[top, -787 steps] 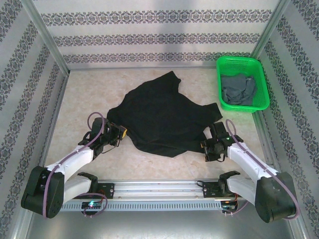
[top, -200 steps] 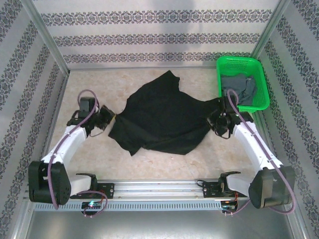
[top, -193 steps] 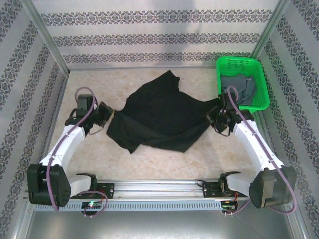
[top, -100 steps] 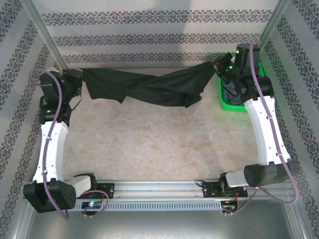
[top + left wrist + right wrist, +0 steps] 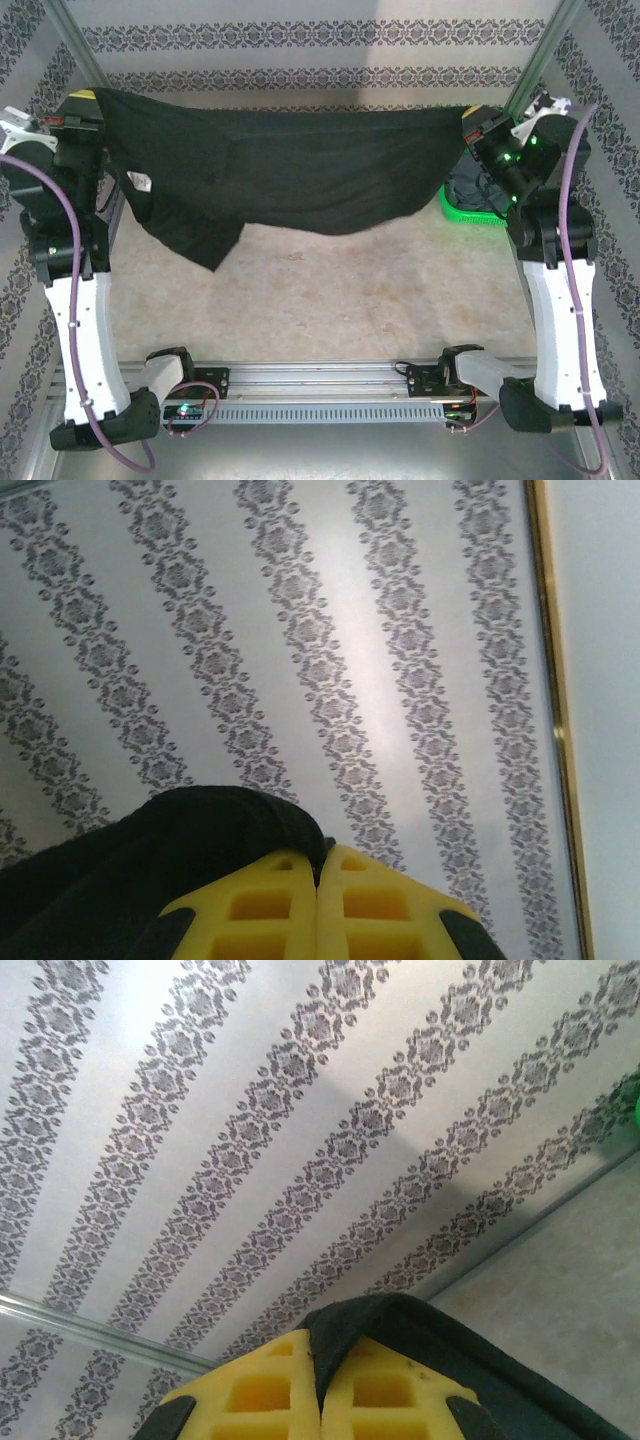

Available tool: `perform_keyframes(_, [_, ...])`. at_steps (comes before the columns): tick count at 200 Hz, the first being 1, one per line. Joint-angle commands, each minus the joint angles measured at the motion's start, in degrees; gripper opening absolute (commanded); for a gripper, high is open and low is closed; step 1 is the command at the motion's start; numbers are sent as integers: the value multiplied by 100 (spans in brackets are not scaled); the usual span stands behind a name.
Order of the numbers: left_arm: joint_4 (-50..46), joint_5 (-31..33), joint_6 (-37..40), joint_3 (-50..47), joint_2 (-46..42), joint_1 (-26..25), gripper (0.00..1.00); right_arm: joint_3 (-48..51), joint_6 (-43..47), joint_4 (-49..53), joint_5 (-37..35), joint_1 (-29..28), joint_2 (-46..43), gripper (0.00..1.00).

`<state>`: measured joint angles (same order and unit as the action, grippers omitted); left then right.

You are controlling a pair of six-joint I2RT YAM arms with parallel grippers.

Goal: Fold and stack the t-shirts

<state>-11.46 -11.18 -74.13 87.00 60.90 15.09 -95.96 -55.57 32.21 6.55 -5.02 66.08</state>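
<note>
The left jaws and right jaws are each pressed together on a pinch of the black t-shirt (image 5: 290, 170), upper left and upper right. Bunched and sagging a moment ago, it now hangs stretched across the upper frame, above the bench (image 5: 330, 290), so it looks ready to be laid flat for folding.

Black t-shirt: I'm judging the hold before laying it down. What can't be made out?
Green basket contents, top view: hidden behind the right arm and the black t-shirt.
White tag print, top view: too small.
Cloth inside left gripper and right gripper, wrist views: pinched between shut fingers, cut off at bottom edge.
</note>
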Motion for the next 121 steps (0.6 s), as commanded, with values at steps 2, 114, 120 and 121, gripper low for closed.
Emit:
perform_keyframes(2, [252, -366, -264, -111, 733, 94, 0, -188, -88, -334, 268, -56, 830, 0])
perform_keyframes(114, [-22, -1707, 151, 3892, 3832, 599, 0, -5113, -259, -82, 932, -32, 4556, 0])
perform_keyframes(120, [-393, -1631, 296, 4293, 3866, 609, 0, -5277, -254, -3, 890, -2, 4571, 0])
perform_keyframes(121, [-463, -1615, 321, 4358, 3867, 609, 0, -5294, -253, 10, 878, 8, 4567, 0])
